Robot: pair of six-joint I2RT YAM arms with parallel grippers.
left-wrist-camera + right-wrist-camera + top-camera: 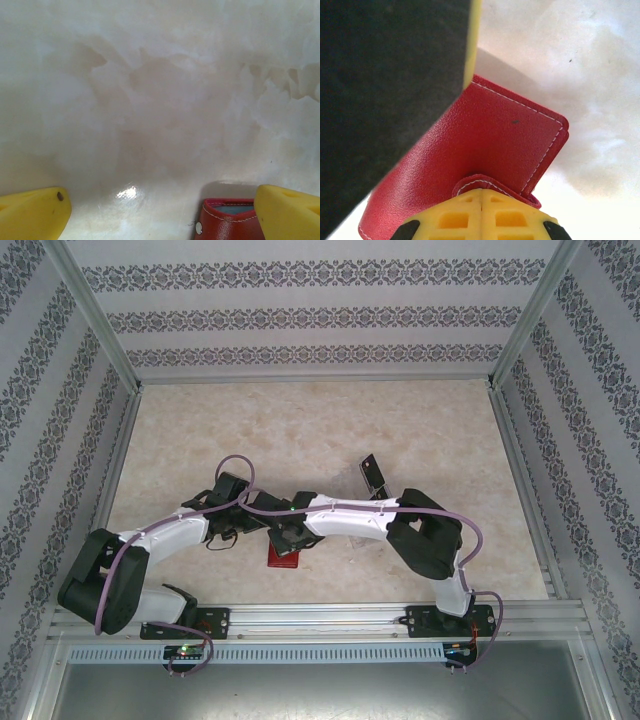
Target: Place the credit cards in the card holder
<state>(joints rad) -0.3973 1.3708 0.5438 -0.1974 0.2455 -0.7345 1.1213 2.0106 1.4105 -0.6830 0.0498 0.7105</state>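
The card holder (283,557) is a red wallet lying on the table between the two arms. My right gripper (481,192) is shut, and its yellow tips press against the wallet's snap tab (485,181) on the red cover (505,135). My left gripper (160,217) is open, low over the table, with one corner of the card holder (225,222) and its metal snap just inside the right finger (287,212). A dark credit card (373,471) lies on the table beyond the right forearm. In the top view both grippers meet above the wallet, the right gripper (287,538) partly covering it.
A dark pad with a yellow edge (390,100) stands close at the left of the right wrist view, over the wallet's left side. The marbled tabletop (320,430) is walled by patterned panels and metal rails (320,380). A purple cable (235,465) loops over the left wrist.
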